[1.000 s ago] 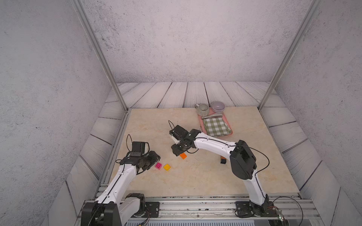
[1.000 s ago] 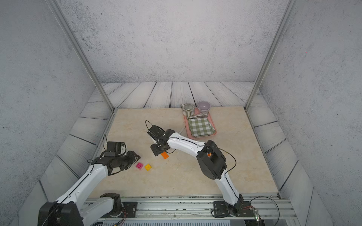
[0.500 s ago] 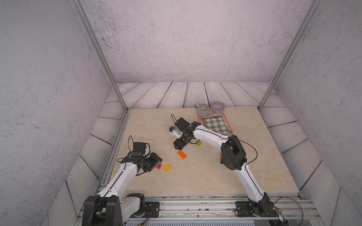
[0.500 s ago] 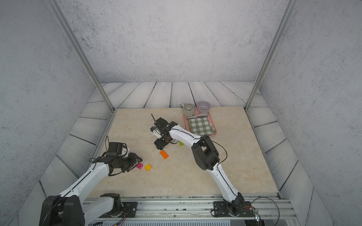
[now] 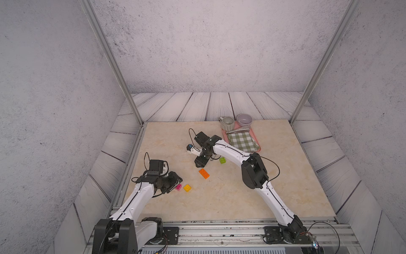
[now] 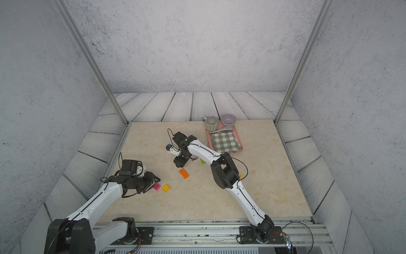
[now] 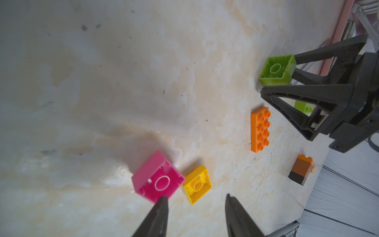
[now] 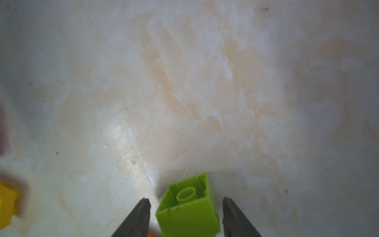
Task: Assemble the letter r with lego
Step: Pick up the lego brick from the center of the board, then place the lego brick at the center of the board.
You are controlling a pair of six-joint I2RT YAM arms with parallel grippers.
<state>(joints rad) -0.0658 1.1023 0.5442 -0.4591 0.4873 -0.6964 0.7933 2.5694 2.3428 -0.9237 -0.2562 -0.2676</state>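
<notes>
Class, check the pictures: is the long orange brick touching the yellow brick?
Apart. In both top views, bare table separates the orange brick from the yellow brick; the left wrist view shows the same gap.

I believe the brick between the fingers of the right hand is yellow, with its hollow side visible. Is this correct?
Not quite: the brick is lime green, not yellow. The right wrist view shows it between the fingers of the right hand, with its hollow side visible.

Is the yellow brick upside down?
Yes, upside down. The yellow brick shows its hollow underside with a ring in the middle, facing up. No studs show on it.
</notes>
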